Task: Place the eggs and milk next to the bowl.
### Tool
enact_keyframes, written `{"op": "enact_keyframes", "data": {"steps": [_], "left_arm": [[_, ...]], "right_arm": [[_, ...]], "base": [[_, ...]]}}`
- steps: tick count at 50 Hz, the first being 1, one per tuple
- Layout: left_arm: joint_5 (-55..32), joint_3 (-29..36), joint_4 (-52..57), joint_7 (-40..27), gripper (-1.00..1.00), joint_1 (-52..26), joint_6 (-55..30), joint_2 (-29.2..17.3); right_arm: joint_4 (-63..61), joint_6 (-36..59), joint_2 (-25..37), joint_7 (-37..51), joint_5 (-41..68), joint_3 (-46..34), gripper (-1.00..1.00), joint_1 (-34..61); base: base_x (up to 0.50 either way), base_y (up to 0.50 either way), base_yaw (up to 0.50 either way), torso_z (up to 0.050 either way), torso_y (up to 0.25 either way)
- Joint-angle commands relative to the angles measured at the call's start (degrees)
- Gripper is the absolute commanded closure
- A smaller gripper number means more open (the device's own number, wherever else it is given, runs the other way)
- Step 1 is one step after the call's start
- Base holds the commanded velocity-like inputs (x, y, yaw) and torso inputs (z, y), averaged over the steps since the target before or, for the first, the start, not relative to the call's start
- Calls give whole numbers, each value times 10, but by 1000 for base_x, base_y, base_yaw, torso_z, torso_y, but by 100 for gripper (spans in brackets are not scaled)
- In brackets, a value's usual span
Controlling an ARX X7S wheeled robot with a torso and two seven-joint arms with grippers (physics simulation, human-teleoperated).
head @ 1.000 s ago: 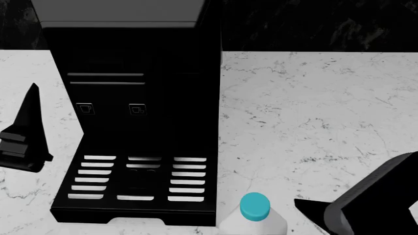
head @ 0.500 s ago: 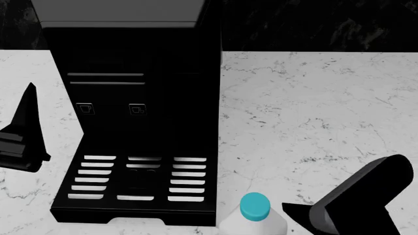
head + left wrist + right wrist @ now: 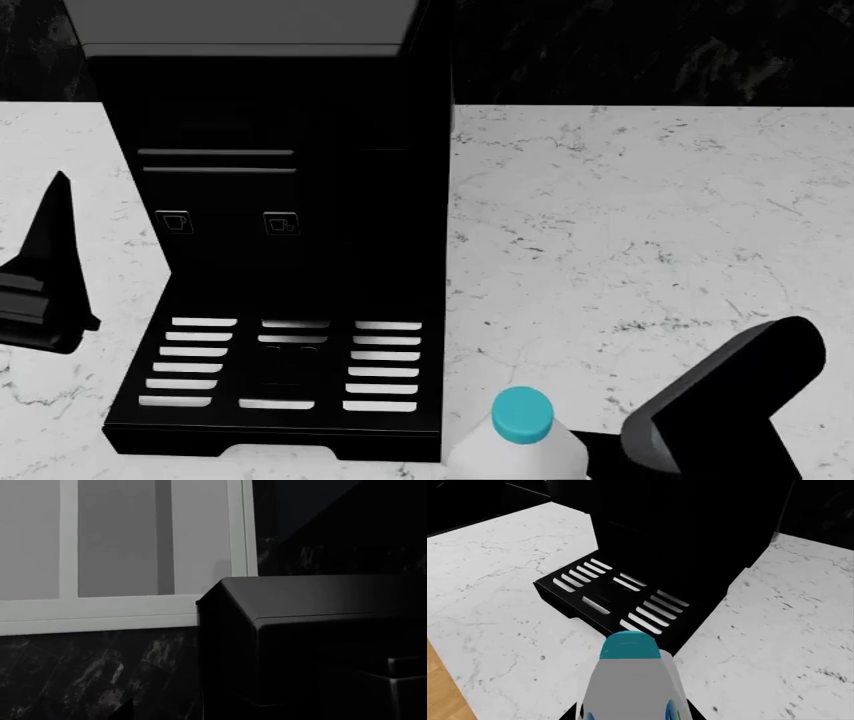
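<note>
Two arms show in the head view; biggest thing is the black coffee machine [image 3: 267, 230] on the white marble counter [image 3: 641, 220]; right arm [image 3: 727, 405] slants in from the lower right toward the milk [image 3: 521, 440], left gripper [image 3: 47, 275] hangs at the left edge with a finger pointing up; can't tell if either pincer is parted or clenched; right wrist view looks straight along the milk [image 3: 630, 682], upright, cyan cap [image 3: 627, 646] on top, just beside the drip tray [image 3: 617, 600]; left wrist view only gets the machine's top [image 3: 313, 600] and a pale window frame [image 3: 120, 607].
</note>
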Motion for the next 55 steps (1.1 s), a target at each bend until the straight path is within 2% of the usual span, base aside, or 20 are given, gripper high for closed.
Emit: {"op": "enact_keyframes", "data": {"steps": [1,12,17,27,44,55], "left_arm": [[6,-15,1,14,-100,0,-6,11],[2,-16,8,11,-100,2,-9,9],[2,-15,11,9,-100,2,-11,8],[1,-12,9,11,-100,-2,-13,9],[-2,-13,4,16,-100,10,-3,10],[-1,-10,6,14,-100,14,-5,11]], "right_arm": [[-1,3,-12,-18,-18,11,100,7],[-19,-16,-7,-6,-12,33,100,0],[-36,-19,2,25,-3,47,100,19],[-42,-16,12,100,49,51,100,58],[-24,29,21,292,149,-12,100,220],[5,14,33,342,166,-4,100,241]], "base": [[0,0,0,0,0],[1,0,0,0,0],[0,0,0,0,0],[0,0,0,0,1],[0,0,0,1,1],[0,0,0,0,1]]}}
